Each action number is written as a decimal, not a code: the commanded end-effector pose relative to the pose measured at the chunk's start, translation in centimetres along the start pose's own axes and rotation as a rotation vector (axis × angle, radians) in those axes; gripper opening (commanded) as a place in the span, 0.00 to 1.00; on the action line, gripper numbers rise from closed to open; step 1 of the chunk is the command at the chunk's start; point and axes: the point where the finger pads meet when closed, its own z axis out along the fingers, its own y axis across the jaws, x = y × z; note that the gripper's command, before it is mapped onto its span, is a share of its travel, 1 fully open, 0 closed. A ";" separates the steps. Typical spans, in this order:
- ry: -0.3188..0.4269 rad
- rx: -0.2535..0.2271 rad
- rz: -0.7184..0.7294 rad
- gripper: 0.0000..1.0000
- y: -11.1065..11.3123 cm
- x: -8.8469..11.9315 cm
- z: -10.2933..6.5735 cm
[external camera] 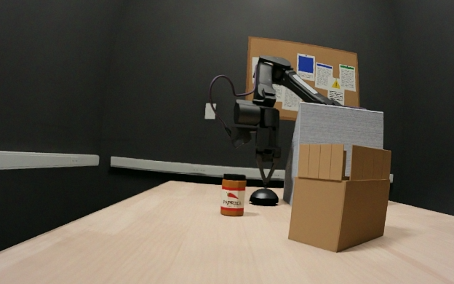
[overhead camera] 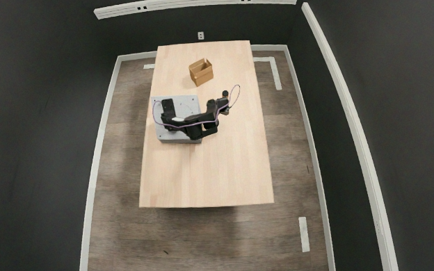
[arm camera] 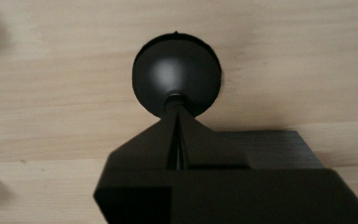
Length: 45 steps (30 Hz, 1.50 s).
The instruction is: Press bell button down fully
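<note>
The bell [external camera: 264,196] is a black dome on the wooden table, beside the grey robot base. In the wrist view the bell [arm camera: 176,80] lies right under my fingers. My gripper [external camera: 265,185] points straight down, shut and empty, with its tips on the top of the bell. In the wrist view the shut tips [arm camera: 175,102] meet the small button at the dome's middle. From above, the gripper [overhead camera: 225,110] hides the bell.
A paprika jar [external camera: 233,195] stands just left of the bell; it also shows from above [overhead camera: 225,93]. An open cardboard box [external camera: 340,198] stands nearer the exterior view; from above the box [overhead camera: 201,71] is toward the table's far end. The grey base block [overhead camera: 177,118] is at the table's left edge.
</note>
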 end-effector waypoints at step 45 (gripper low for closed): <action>-0.003 0.016 -0.016 0.00 0.2 0.4 0.6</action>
